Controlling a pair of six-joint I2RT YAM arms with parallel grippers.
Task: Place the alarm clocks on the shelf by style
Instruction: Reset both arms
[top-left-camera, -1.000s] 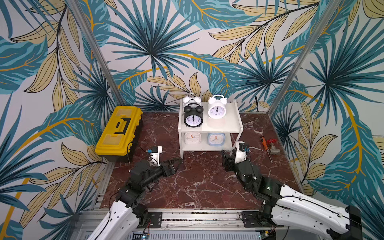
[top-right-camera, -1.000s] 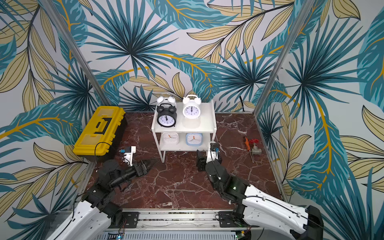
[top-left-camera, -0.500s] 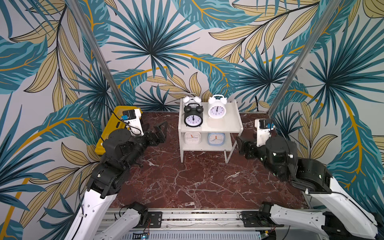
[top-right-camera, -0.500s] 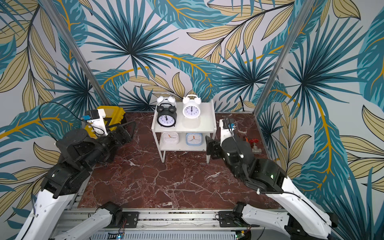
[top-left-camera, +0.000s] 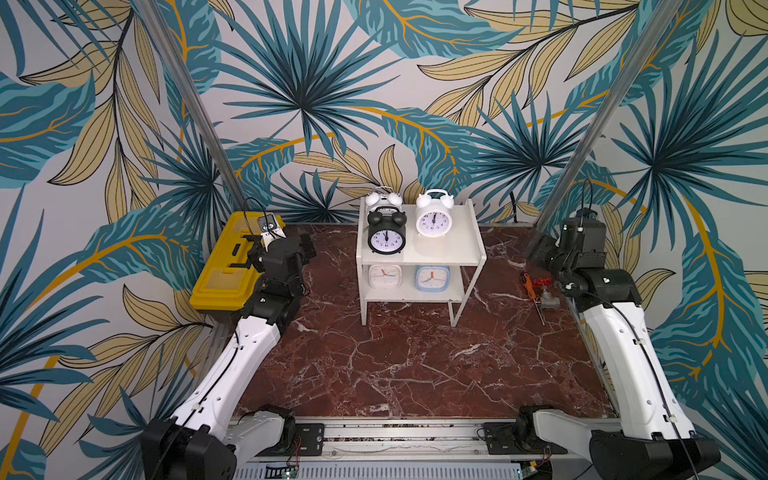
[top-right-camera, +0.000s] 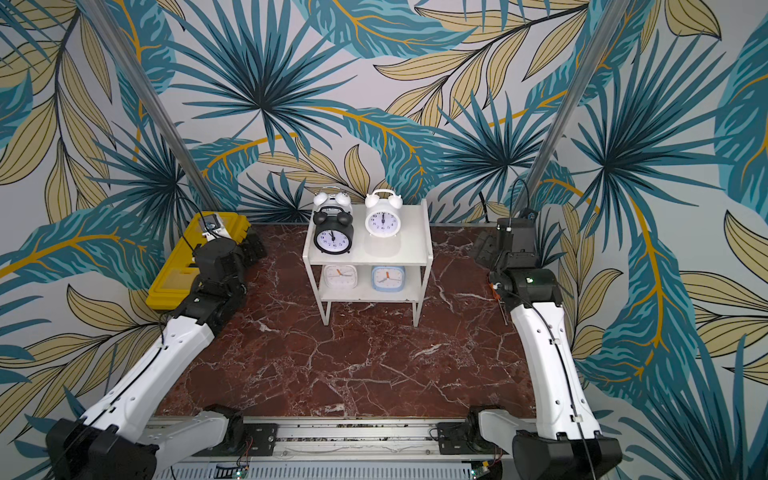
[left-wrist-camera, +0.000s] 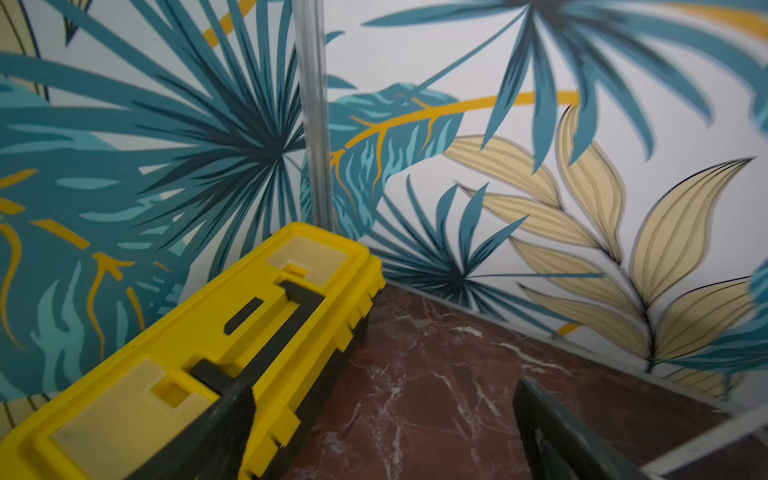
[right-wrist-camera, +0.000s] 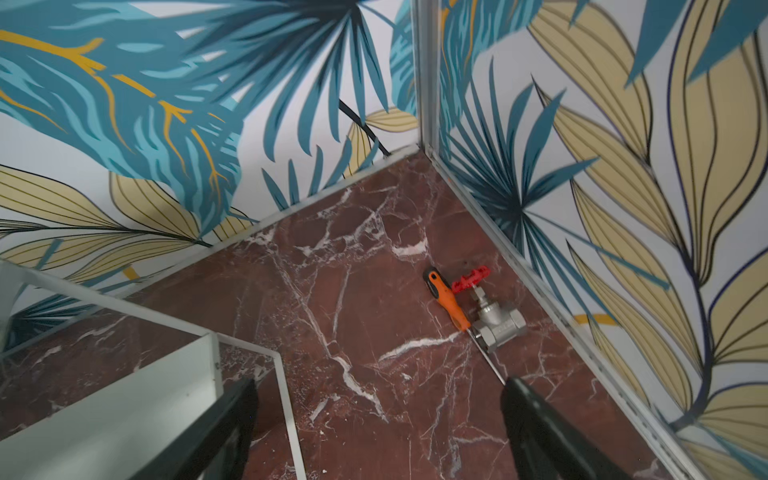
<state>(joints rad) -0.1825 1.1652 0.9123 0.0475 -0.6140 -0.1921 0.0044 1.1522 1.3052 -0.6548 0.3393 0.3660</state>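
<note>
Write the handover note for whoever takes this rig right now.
Left pincer: open, empty, near the yellow toolbox.
Right pincer: open, empty, beside the shelf.
Top board: black twin-bell clock, white twin-bell clock beside it, second white twin-bell clock behind it.
Lower board: white square clock, light blue square clock.
Done: all five sorted by style.
Left: nothing visible, probably just park the arms.
</note>
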